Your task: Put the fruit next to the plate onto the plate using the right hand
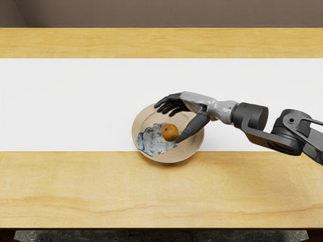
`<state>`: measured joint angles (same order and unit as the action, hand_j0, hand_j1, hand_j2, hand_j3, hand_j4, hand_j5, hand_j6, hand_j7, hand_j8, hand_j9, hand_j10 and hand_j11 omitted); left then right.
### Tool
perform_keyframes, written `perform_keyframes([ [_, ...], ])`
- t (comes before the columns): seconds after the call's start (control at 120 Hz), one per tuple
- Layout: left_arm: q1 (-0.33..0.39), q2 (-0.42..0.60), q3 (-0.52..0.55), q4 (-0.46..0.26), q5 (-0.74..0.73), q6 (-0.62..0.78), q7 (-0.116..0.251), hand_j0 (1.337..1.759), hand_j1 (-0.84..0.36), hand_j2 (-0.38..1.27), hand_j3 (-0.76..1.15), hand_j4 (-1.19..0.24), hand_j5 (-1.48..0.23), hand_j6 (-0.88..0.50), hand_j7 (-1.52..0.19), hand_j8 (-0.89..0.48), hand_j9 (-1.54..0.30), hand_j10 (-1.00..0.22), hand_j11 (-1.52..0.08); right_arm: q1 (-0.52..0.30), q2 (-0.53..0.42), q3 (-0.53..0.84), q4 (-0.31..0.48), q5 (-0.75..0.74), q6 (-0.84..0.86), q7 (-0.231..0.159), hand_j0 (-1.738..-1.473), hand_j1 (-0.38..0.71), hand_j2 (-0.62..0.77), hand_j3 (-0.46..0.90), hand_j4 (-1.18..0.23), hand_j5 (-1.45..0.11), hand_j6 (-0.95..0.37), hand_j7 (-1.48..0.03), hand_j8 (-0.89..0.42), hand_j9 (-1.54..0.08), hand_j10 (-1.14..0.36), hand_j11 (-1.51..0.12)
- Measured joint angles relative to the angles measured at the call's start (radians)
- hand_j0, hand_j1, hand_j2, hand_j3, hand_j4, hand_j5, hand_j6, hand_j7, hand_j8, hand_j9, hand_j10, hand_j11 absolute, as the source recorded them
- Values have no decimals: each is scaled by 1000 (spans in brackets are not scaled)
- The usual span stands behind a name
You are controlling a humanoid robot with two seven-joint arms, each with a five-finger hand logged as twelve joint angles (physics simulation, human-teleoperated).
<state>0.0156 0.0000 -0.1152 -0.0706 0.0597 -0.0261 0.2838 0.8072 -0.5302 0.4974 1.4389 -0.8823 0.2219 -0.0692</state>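
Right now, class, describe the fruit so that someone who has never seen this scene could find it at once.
Find the white strip running across the wooden table; at its near edge sits a tan plate with a blue-patterned centre. The fruit is the small orange-brown ball on that plate, just below the right hand and its dark fingers. It is the only small ball in the scene.

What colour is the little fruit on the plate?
Orange-brown fruit, clearest in the head view, on the beige plate with a blue-white pattern.

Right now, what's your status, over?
Right hand open over plate. Fruit on plate, released. Left hand out of view. Nothing blocking.
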Motion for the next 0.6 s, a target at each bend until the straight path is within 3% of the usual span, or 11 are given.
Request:
perform_keyframes([
  [0.108,0,0,0,0,0,0,0,1658,348,0,0,-2,-1,-2,-1,-2,-1,-1,-1,-1,-13,3,0,0,4,-4,-1658,-128,16,0,-202,-265,-203,-263,-174,-262,-183,-260],
  [0.183,0,0,0,0,0,0,0,1658,348,0,0,-2,-1,-2,-1,-2,-1,-1,-1,2,-46,13,0,1,44,-51,-1658,-191,11,0,-144,-189,-146,-188,-126,-187,-132,-186],
  [0.317,0,0,0,0,0,0,0,1658,348,0,0,-2,-1,-2,-1,-2,-1,-1,-1,15,-121,53,-1,93,194,-205,-1658,-260,5,0,-82,-106,-83,-106,-72,-105,-75,-105],
  [0.433,1,0,0,0,-2,0,0,1658,348,1,0,-2,-1,-2,-1,-2,-1,-1,-1,26,-234,104,-3,305,323,-318,-1658,-293,2,0,-53,-67,-54,-66,-47,-66,-48,-66],
  [0.6,0,0,0,0,-3,0,0,1658,348,1,0,-2,-1,-2,-1,-2,-1,-1,-1,28,-374,166,-6,617,376,-473,-1658,-316,0,0,-32,-39,-32,-39,-29,-39,-29,-39],
])
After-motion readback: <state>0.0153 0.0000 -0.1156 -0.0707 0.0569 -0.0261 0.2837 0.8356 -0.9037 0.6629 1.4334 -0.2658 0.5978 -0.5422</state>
